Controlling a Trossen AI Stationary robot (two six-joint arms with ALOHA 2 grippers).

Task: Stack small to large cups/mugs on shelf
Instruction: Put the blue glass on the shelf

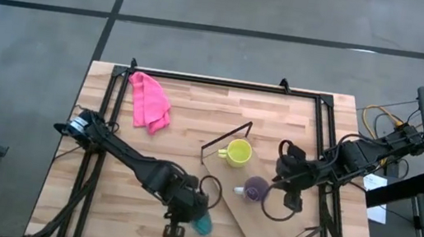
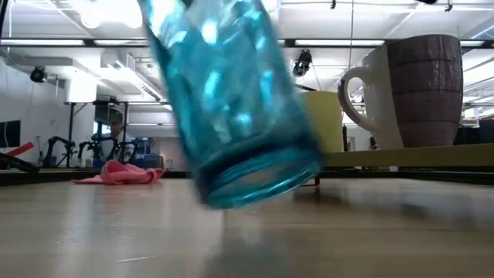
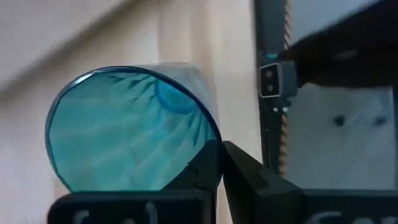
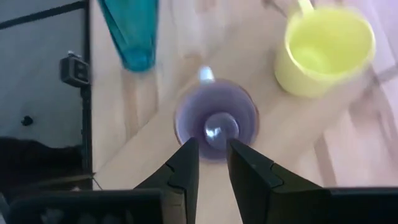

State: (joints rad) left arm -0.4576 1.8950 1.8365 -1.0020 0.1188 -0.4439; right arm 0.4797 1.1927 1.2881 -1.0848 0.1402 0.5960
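A teal ribbed cup point(image 1: 202, 224) hangs tilted a little above the table near its front edge; in the low view point(image 2: 231, 100) its lower end is clear of the wood. My left gripper point(image 1: 182, 212) is shut on it. A yellow mug point(image 1: 236, 151) and a purple mug point(image 1: 256, 189) stand upright on the plywood shelf point(image 1: 276, 227), which lies slantwise on the table. My right gripper point(image 4: 212, 144) hovers over the purple mug's point(image 4: 214, 121) near rim with a narrow gap between its fingers. I see no touch. My left gripper holds the teal cup by its wall at the rim point(image 3: 208, 127). One finger point(image 3: 202, 171) is inside the mouth and the other point(image 3: 252, 174) is outside. The cup is lifted clear of the table and tilted, its mouth toward the wrist camera.
A pink cloth point(image 1: 149, 101) lies at the table's far left. Black wire brackets point(image 1: 226, 137) stand at the shelf's short ends. A black frame point(image 1: 225, 81) runs along the far edge and sides of the table.
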